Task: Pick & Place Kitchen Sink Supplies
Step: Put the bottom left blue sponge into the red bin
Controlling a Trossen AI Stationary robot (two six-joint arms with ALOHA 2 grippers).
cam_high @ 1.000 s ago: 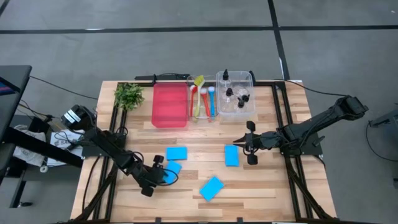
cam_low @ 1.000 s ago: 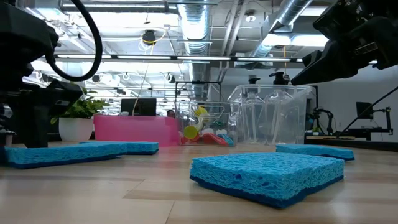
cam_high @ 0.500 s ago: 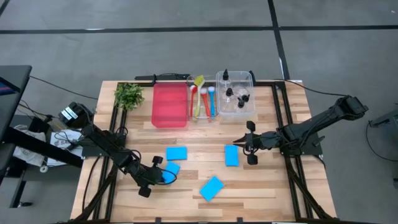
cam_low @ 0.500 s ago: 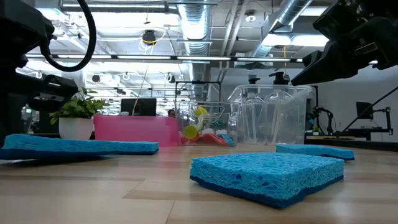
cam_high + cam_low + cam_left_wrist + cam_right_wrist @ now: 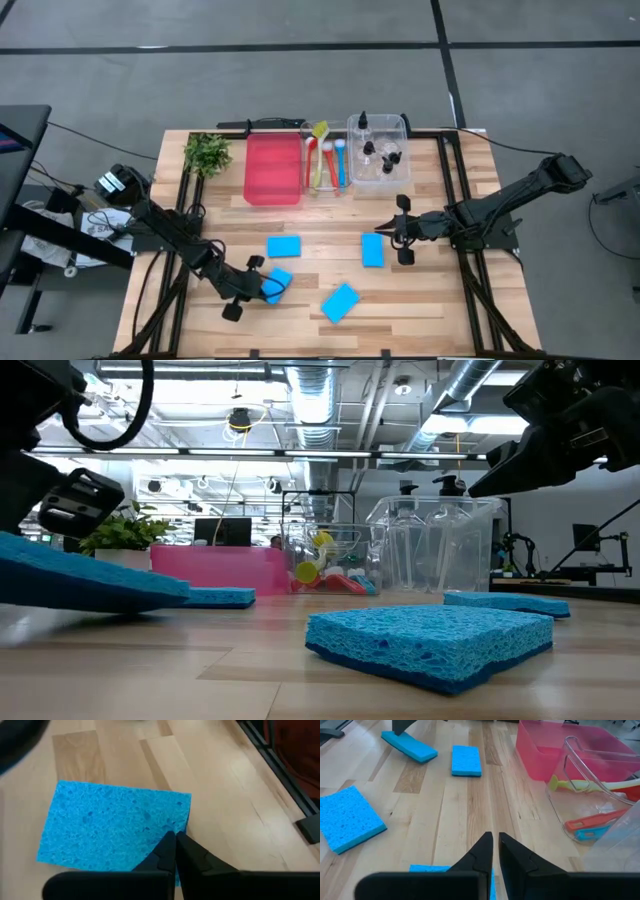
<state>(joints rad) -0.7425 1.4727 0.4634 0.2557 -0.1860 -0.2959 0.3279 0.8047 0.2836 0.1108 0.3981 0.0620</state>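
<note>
Several flat blue sponges are on the wooden table: one [image 5: 285, 246] left of centre, one [image 5: 372, 250] right of centre and one [image 5: 341, 302] near the front edge. My left gripper [image 5: 266, 285] is shut on another blue sponge [image 5: 279, 279], which is tilted in the low view [image 5: 90, 580]. My right gripper [image 5: 392, 236] is shut and empty. It hovers above the right-of-centre sponge, whose edge shows below its fingers [image 5: 427, 868]. The brushes [image 5: 325, 160] and the small black-capped bottles [image 5: 380, 155] are at the back. My left gripper pinches the sponge between its two fingers at one corner [image 5: 172, 827]. The fingers slant down from the table's left and hide the exact spot. The sponge is tilted, with its gripped end raised. I cannot tell whether its low end [image 5: 180, 592] touches the table.
A red tray [image 5: 273, 170] stands at the back, with the brushes to its right. A clear tray [image 5: 400, 125] holds the bottles. A green plant sprig [image 5: 207, 153] is at the back left. Black rails run along the left and right table edges.
My left gripper has risen a little and moved slightly toward the near edge, still holding the sponge. The sponge lay flat on the table a second ago and is now tipped up at its gripped end.
</note>
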